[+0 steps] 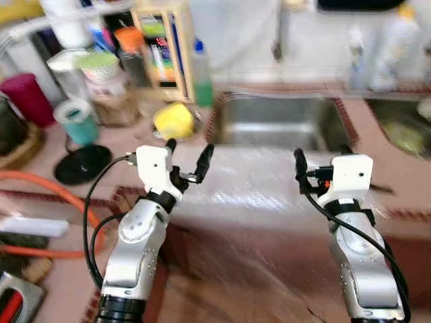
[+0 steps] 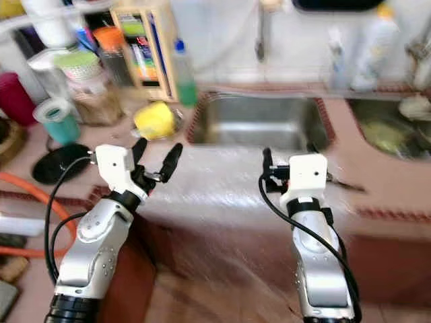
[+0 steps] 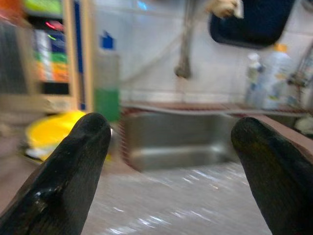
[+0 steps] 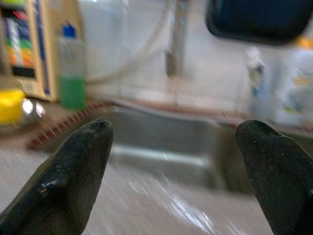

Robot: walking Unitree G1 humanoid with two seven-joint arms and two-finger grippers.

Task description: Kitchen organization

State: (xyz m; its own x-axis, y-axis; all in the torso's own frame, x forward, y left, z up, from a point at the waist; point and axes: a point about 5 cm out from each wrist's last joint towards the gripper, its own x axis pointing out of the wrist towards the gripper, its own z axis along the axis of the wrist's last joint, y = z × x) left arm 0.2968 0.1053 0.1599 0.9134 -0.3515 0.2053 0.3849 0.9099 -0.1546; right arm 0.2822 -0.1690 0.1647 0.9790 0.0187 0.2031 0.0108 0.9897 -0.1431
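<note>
The sink (image 1: 279, 121) is dull steel grey, set in a pale pink countertop (image 1: 256, 178) edged with a dark red patterned border. A bright yellow object (image 1: 174, 120) lies beside a clear bottle (image 1: 201, 74) holding green liquid under a blue cap. Further items: a teal cup (image 1: 77, 121), a magenta container (image 1: 28, 99), a black disc (image 1: 82, 163), an orange hose (image 1: 40, 185).
</note>
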